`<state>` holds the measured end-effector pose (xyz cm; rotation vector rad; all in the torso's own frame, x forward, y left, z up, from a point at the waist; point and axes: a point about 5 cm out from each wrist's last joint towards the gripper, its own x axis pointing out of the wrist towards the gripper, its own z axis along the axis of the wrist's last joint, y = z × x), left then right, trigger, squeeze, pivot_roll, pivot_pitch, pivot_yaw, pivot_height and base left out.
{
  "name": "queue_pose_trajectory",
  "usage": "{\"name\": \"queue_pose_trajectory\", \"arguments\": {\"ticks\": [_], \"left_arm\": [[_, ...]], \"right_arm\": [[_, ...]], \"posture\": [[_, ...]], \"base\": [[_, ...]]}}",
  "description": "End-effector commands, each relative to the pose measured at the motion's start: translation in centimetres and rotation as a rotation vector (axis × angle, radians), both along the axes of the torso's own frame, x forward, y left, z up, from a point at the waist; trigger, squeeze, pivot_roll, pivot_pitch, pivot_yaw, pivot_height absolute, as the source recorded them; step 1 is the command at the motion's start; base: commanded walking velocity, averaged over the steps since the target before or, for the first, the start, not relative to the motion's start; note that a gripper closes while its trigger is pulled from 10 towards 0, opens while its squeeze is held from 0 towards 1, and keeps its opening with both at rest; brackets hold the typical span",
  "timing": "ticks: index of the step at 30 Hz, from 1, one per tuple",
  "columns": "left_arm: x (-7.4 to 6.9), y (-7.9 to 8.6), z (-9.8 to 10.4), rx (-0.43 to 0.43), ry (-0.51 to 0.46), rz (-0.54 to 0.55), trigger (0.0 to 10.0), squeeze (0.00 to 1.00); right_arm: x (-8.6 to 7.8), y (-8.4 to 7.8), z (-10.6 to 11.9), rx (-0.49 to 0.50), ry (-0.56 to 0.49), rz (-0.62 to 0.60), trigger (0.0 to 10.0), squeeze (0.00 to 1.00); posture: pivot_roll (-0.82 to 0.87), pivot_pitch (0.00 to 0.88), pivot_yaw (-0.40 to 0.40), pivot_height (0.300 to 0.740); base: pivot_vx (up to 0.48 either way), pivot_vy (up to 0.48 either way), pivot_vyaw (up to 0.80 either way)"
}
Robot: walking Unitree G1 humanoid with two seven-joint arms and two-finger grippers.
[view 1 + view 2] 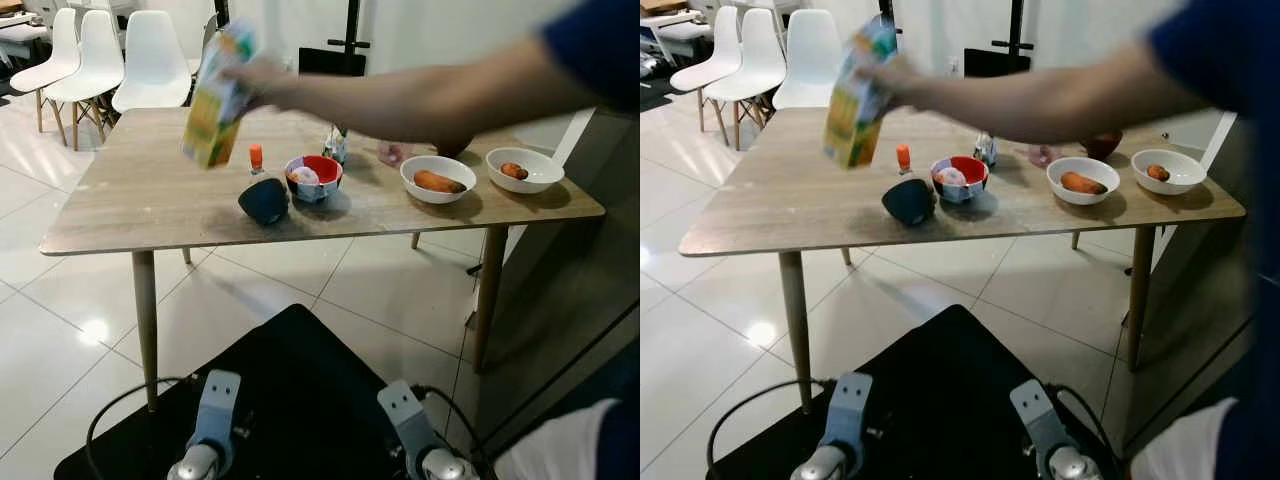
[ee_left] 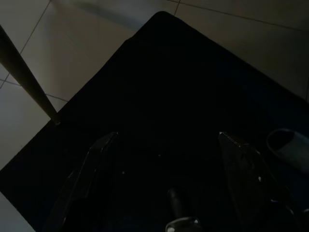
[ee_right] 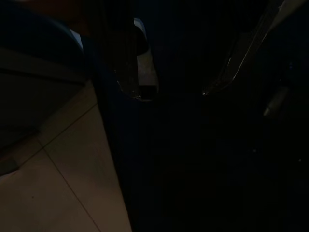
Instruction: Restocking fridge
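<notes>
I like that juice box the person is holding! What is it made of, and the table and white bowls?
Juice carton: looks like printed, coated cardboard. Table: pale wood-grain top, maybe laminate. White bowls: glossy, likely ceramic, possibly plastic.

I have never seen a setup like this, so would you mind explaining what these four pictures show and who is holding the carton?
The top two pictures come from a humanoid robot's head camera, looking down at a wooden table. A person's hand holds a juice carton above it; that arm is not the robot's. On the table stand a dark bowl, a red bowl, and two white bowls, each holding a carrot. The dark pictures come from wrist cameras. The left gripper and right gripper hang idle, fingers apart, over a black mat.
</notes>
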<state>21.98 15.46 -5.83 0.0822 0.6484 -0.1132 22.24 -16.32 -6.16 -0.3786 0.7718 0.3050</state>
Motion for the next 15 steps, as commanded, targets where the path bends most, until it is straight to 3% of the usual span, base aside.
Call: {"name": "queue_pose_trajectory", "arguments": {"ticks": [1,15], "left_arm": [[-0.3,-0.1,-0.2,-0.009,0.015,0.008,10.0,0.0],[-1.0,-0.5,-0.6,-0.029,0.021,0.045,10.0,0.0]], "right_arm": [[0.0,0.0,0.0,0.01,0.003,-0.011,10.0,0.0],[-1.4,-1.2,-0.7,-0.031,0.047,0.022,10.0,0.0]], "posture": [[-0.09,0.074,0.001,0.719],[-0.1,0.102,-0.037,0.719]], "base": [[0.0,0.0,0.0],[0.0,0.0,0.0]]}}
